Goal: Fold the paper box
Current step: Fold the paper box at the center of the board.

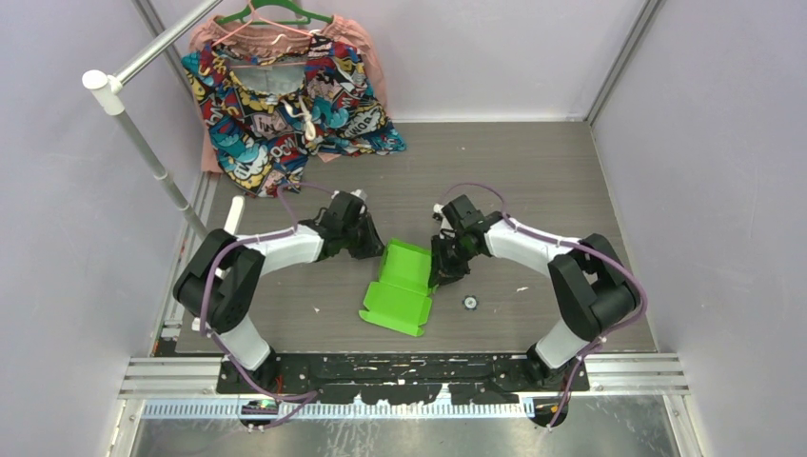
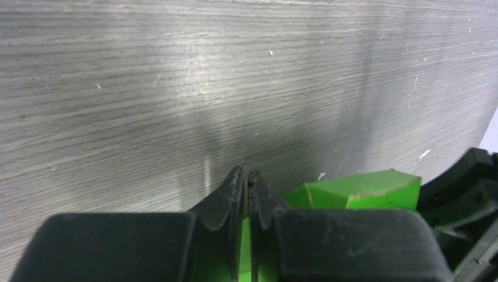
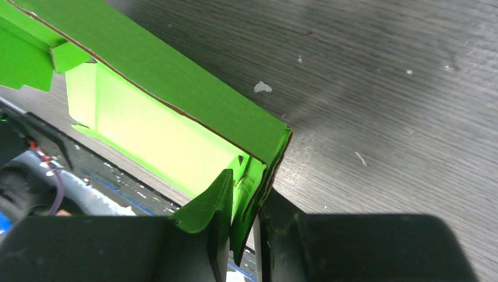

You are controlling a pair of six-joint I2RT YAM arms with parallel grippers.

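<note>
We take the paper box (image 1: pixel 403 278) from both sides, left claw (image 2: pixel 246 175) pinching a raised wall and right claw still part open around one, probably to steady it for folding.

I find the paper box (image 3: pixel 176 82) to be thin card, matt and smooth, with a brownish raw cut edge. The table (image 2: pixel 176 88) shows grey wood grain, finely ridged, faintly sheened. My left gripper (image 2: pixel 245 176) and right gripper (image 3: pixel 244 191) are matt black plastic, slightly rough. The garment (image 1: pixel 285 105) is printed cloth.
</note>
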